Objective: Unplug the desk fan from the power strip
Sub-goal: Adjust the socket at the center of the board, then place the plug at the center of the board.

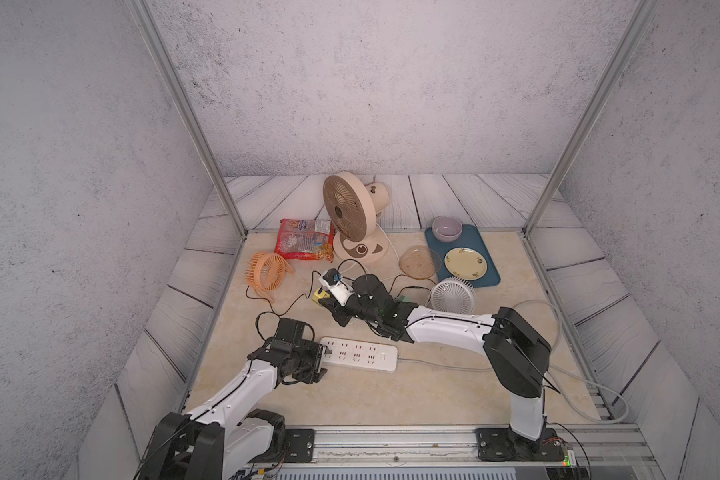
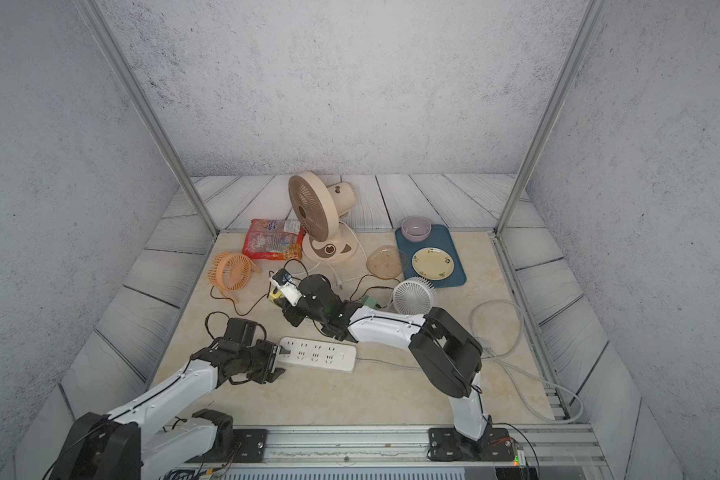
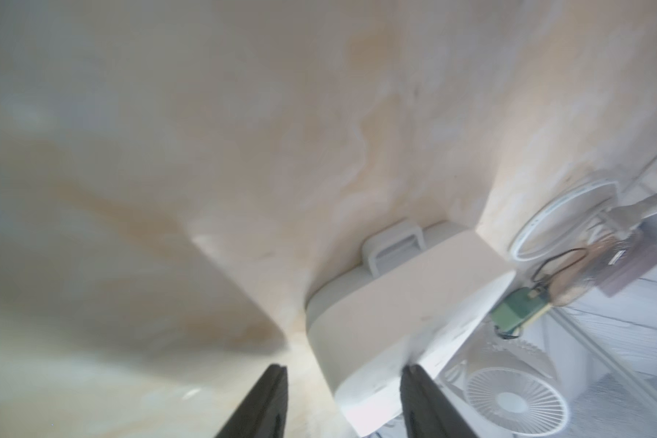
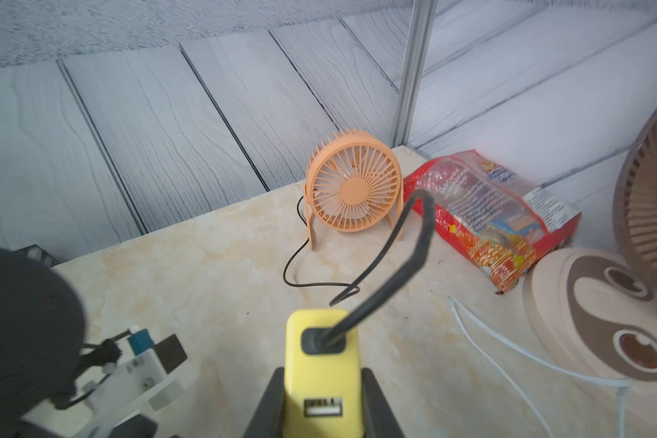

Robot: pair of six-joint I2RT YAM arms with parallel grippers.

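The strip [image 1: 358,354] lies flat on the table [image 1: 391,395] near the front, left of centre, its grey cord [image 1: 433,365] running off to the right. The left gripper [image 3: 342,379] sits astride its far-left end, jaws parted, with one finger [image 3: 266,398] standing clear of the casing. Behind the strip and apart from it, the right gripper [image 4: 321,383] is clamped on a yellow plug [image 4: 321,364] whose black cord [image 4: 414,242] loops toward the orange fan [image 4: 353,187] at the left. A beige fan [image 1: 350,208] stands at the back and a white fan [image 1: 452,296] to the right.
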